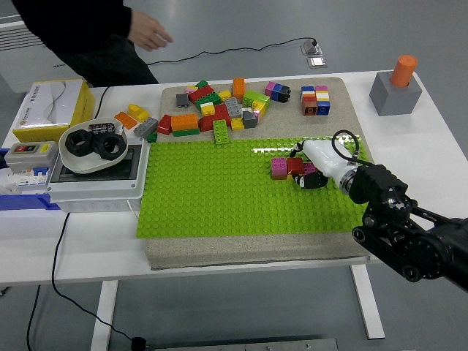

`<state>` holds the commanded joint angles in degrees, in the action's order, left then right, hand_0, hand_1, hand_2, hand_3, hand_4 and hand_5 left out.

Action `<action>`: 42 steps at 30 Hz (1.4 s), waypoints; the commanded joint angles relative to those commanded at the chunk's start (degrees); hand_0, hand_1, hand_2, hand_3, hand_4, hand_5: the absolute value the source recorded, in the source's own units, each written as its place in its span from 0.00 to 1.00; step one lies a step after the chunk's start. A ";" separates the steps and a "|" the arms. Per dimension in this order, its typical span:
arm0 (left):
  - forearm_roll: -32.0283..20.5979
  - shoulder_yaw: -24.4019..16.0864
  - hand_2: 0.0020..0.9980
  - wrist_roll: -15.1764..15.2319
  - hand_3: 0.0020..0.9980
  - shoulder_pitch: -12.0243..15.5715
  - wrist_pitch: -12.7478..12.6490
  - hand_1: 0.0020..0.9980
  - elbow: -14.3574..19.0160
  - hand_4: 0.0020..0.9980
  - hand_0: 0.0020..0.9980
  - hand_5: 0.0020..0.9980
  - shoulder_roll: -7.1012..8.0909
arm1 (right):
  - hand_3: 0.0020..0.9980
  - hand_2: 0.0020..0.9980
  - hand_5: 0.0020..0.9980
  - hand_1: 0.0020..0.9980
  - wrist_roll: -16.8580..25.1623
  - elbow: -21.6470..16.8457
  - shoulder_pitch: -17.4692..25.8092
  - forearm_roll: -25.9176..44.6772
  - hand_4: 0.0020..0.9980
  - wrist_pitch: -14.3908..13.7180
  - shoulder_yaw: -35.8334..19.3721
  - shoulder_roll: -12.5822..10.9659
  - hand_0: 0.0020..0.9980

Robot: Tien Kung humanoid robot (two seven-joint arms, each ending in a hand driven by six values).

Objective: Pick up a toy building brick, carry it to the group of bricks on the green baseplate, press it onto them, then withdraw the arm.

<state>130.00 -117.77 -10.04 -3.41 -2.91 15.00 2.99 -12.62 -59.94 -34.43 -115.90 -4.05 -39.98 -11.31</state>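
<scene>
The right robot hand (313,170) is curled on a brick, pressing it beside the magenta and red bricks (286,167) on the green baseplate (219,190). If the studs are not aligned, the brick may lift away when the arm withdraws.

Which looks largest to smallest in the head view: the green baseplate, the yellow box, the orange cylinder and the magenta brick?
1. green baseplate
2. yellow box
3. orange cylinder
4. magenta brick: it looks smaller, though the cylinder sits farther from the camera.
</scene>
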 joint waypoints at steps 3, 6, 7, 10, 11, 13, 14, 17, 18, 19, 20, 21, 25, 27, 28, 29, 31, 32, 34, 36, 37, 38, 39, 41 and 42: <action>0.00 -0.03 0.53 0.01 0.52 0.01 -0.03 0.51 0.00 0.68 0.67 0.50 -0.02 | 0.67 0.81 0.20 0.78 0.00 0.00 0.05 0.03 0.68 0.02 -0.01 -0.02 0.76; 0.00 -0.04 0.53 0.02 0.52 -0.05 -0.03 0.51 0.00 0.68 0.67 0.50 -0.02 | 0.67 0.81 0.20 0.78 -0.01 -0.03 0.00 0.12 0.68 0.07 -0.01 -0.07 0.76; 0.00 -0.03 0.53 0.02 0.52 -0.07 -0.02 0.51 0.00 0.68 0.67 0.50 -0.01 | 0.67 0.81 0.20 0.78 -0.02 -0.05 -0.03 0.15 0.68 0.10 0.00 -0.09 0.76; 0.00 0.04 0.53 0.01 0.52 -0.17 0.02 0.51 -0.01 0.68 0.67 0.50 0.01 | 0.67 0.81 0.20 0.78 -0.03 -0.08 -0.12 0.28 0.69 0.16 0.01 -0.12 0.76; 0.00 0.05 0.53 0.01 0.52 -0.19 0.04 0.51 -0.01 0.68 0.67 0.50 0.02 | 0.67 0.81 0.20 0.78 -0.03 -0.09 -0.14 0.31 0.69 0.17 0.03 -0.12 0.76; 0.00 0.05 0.53 0.00 0.52 -0.20 0.06 0.51 -0.01 0.68 0.67 0.50 0.03 | 0.67 0.81 0.20 0.78 -0.04 -0.11 -0.13 0.41 0.69 0.20 0.05 -0.13 0.76; 0.00 0.04 0.53 0.01 0.52 -0.17 0.06 0.51 -0.01 0.68 0.67 0.50 0.03 | 0.67 0.81 0.19 0.78 -0.04 -0.12 -0.10 0.49 0.70 0.22 0.04 -0.13 0.77; 0.00 -0.04 0.53 0.02 0.52 -0.08 0.03 0.51 -0.01 0.68 0.67 0.50 0.02 | 0.67 0.81 0.19 0.78 -0.03 -0.12 0.00 0.71 0.70 0.28 0.00 -0.12 0.77; 0.00 -0.05 0.53 0.02 0.52 -0.06 0.02 0.51 -0.01 0.68 0.67 0.50 0.02 | 0.67 0.81 0.19 0.78 -0.02 -0.14 0.02 0.78 0.70 0.30 -0.02 -0.12 0.77; 0.00 -0.07 0.53 0.02 0.52 -0.05 0.02 0.51 -0.02 0.68 0.67 0.50 0.02 | 0.67 0.81 0.19 0.78 0.00 -0.16 0.04 0.86 0.70 0.32 -0.04 -0.12 0.77; 0.00 -0.08 0.53 0.02 0.52 -0.04 0.02 0.51 -0.01 0.68 0.67 0.50 0.01 | 0.67 0.82 0.19 0.78 0.01 -0.19 0.06 0.93 0.71 0.33 -0.06 -0.13 0.77; 0.00 -0.07 0.53 0.02 0.52 -0.03 0.02 0.51 -0.01 0.68 0.67 0.50 0.01 | 0.67 0.82 0.19 0.78 0.02 -0.24 0.08 0.99 0.71 0.34 -0.09 -0.14 0.77; 0.00 -0.17 0.53 0.03 0.52 -0.06 0.01 0.51 -0.02 0.68 0.67 0.50 0.02 | 0.67 0.82 0.19 0.78 0.16 -0.59 0.12 1.40 0.71 0.49 -0.31 -0.24 0.77; 0.00 -0.15 0.53 0.04 0.52 -0.09 0.02 0.51 -0.02 0.67 0.67 0.50 0.03 | 0.71 0.82 0.19 0.79 0.24 -0.74 0.08 1.57 0.73 0.54 -0.40 -0.28 0.77; 0.00 -0.11 0.53 0.03 0.52 -0.12 0.04 0.51 -0.01 0.67 0.67 0.50 0.04 | 0.71 0.82 0.19 0.79 0.30 -0.84 0.04 1.70 0.73 0.57 -0.48 -0.30 0.77; 0.00 -0.10 0.53 0.03 0.52 -0.14 0.05 0.51 -0.01 0.67 0.67 0.50 0.05 | 0.71 0.82 0.19 0.79 0.35 -0.94 0.02 1.80 0.73 0.58 -0.57 -0.31 0.77; 0.00 -0.10 0.53 0.03 0.52 -0.14 0.06 0.51 -0.01 0.67 0.67 0.50 0.05 | 0.71 0.82 0.19 0.79 0.45 -1.16 0.02 1.95 0.73 0.60 -0.70 -0.34 0.77; 0.00 -0.11 0.53 0.03 0.52 -0.13 0.04 0.51 0.00 0.67 0.67 0.50 0.05 | 0.75 0.83 0.21 0.79 0.52 -1.31 0.05 2.06 0.76 0.62 -0.79 -0.37 0.77; 0.00 -0.19 0.53 0.04 0.52 -0.05 0.01 0.51 -0.01 0.67 0.67 0.50 0.03 | 0.75 0.83 0.21 0.79 0.59 -1.69 0.20 2.21 0.76 0.76 -1.06 -0.43 0.77; 0.00 -0.24 0.53 0.05 0.52 0.03 0.00 0.51 -0.01 0.67 0.67 0.50 0.02 | 0.75 0.83 0.21 0.79 0.61 -2.16 0.38 2.33 0.76 0.90 -1.36 -0.53 0.77; 0.00 -0.28 0.53 0.06 0.52 0.07 -0.01 0.51 -0.01 0.67 0.67 0.50 0.00 | 0.75 0.83 0.21 0.79 0.63 -2.50 0.49 2.44 0.76 0.97 -1.53 -0.61 0.77; 0.00 -0.31 0.53 0.06 0.52 0.10 -0.02 0.51 -0.01 0.67 0.67 0.50 -0.01 | 0.75 0.83 0.21 0.79 0.63 -2.89 0.61 2.57 0.76 1.04 -1.69 -0.70 0.77; 0.00 -0.35 0.52 0.06 0.52 0.16 -0.03 0.51 0.00 0.67 0.67 0.50 -0.04 | 0.77 0.83 0.23 0.79 0.64 -3.63 0.85 2.82 0.79 1.15 -1.97 -0.89 0.77; 0.00 -0.40 0.52 0.07 0.52 0.22 -0.04 0.51 0.01 0.67 0.67 0.50 -0.07 | 0.77 0.83 0.23 0.79 0.72 -4.71 1.20 3.24 0.79 1.21 -2.35 -1.17 0.77; 0.00 -0.45 0.52 0.07 0.52 0.26 -0.04 0.51 0.01 0.67 0.67 0.50 -0.10 | 0.77 0.83 0.23 0.79 0.78 -5.68 1.53 3.53 0.79 1.20 -2.66 -1.43 0.77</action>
<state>130.00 -118.22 -9.98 -3.15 -2.95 15.01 2.89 -11.84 -65.63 -32.90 -112.37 -2.85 -42.65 -12.74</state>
